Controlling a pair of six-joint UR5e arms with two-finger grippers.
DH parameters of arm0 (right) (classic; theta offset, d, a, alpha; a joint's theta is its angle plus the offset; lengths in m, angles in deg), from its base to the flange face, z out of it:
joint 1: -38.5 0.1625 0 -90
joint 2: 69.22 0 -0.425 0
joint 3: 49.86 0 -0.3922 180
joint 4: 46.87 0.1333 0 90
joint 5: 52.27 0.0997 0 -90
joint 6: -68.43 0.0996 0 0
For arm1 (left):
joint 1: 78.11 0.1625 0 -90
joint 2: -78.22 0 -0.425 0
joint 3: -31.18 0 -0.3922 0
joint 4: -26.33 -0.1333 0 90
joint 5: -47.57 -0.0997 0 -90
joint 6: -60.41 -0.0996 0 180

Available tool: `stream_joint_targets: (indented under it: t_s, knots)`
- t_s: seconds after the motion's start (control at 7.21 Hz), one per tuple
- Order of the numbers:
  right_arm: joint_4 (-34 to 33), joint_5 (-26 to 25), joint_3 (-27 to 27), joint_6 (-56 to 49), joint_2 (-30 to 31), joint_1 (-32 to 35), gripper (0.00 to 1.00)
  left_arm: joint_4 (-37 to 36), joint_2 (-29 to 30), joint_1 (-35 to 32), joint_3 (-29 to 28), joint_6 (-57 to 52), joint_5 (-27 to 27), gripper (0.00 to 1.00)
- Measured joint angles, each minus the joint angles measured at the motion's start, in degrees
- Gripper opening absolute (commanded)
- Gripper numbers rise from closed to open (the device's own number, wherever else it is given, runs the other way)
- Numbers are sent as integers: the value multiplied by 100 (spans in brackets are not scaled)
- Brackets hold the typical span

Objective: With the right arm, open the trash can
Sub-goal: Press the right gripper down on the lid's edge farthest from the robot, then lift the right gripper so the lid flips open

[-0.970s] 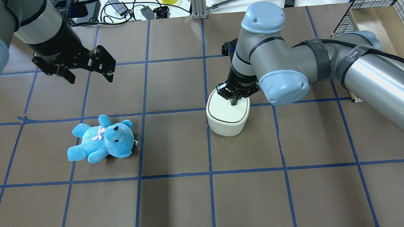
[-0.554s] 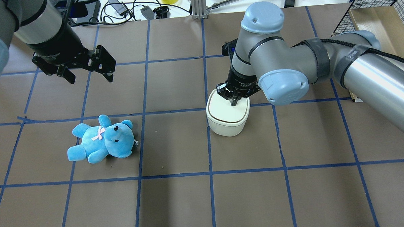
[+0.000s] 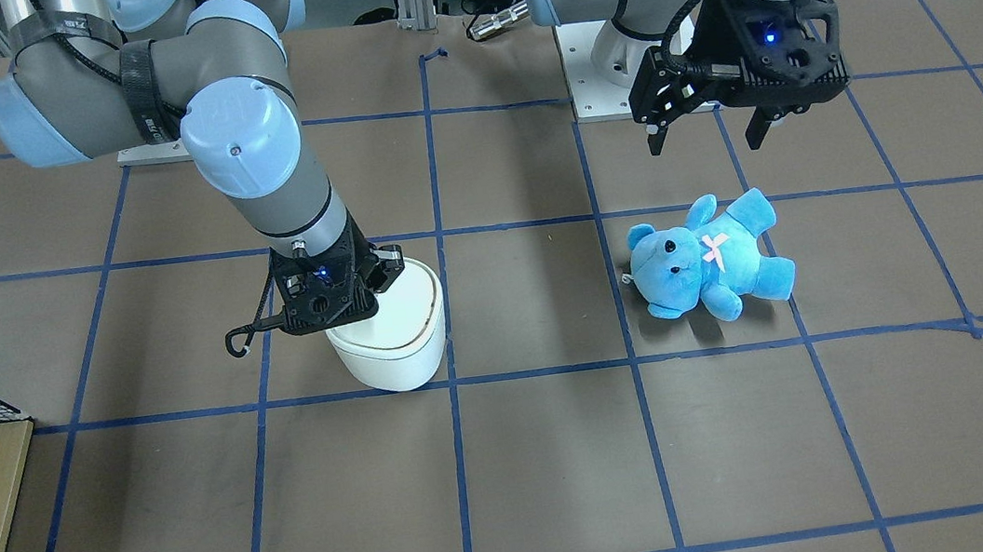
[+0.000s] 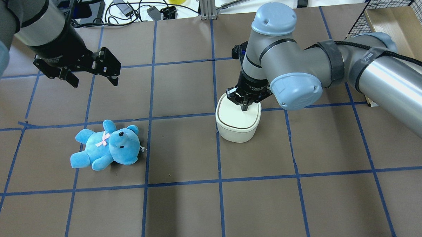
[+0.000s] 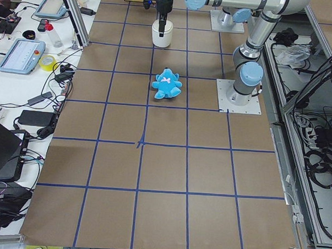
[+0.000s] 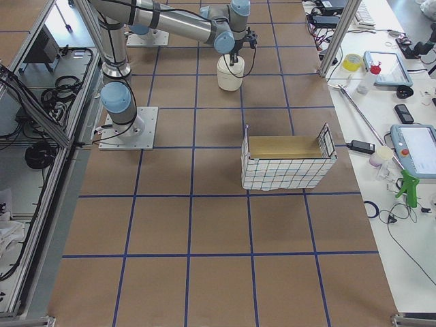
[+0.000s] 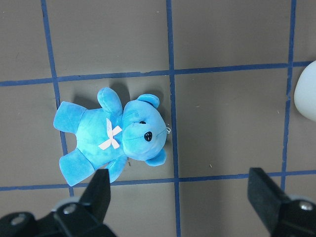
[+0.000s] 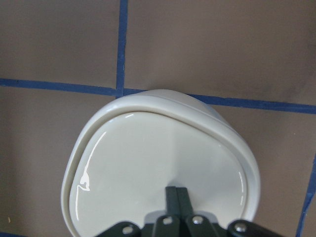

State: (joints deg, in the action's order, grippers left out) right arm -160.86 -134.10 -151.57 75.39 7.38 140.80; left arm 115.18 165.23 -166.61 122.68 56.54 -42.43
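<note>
- Overhead: right gripper, pinched narrow, tips on the lid of the trash can, mid-way along the counter; left gripper spread wide toward the left edge.
- Right wrist: paired fingers meet the lid.
- Left wrist: teddy bear lies beneath.

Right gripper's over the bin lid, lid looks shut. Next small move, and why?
Probably a short push straight down. The right gripper is shut, tips at the lid of the trash can near its middle, and the lid lies flat and closed; a press there looks likeliest to pop it.
</note>
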Motion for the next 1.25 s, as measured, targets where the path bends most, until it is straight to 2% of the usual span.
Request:
stream_joint_targets:
  t_s: [0.28,0.42,0.55,0.97,1.11,1.25]
  knots:
    - [68,-14,22,38,-5,0,0,0,0,0,0,0,0,100]
    - [346,-47,154,124,32,0,0,0,0,0,0,0,0,100]
    - [882,-71,446,221,105,1,0,0,0,0,0,0,0,100]
    - [2903,-151,1777,291,240,-23,0,0,0,0,0,0,0,100]
    - [3296,-318,2123,256,253,-45,12,0,0,0,0,0,0,100]
    - [3538,-542,2357,100,285,-79,41,0,0,0,0,0,0,100]
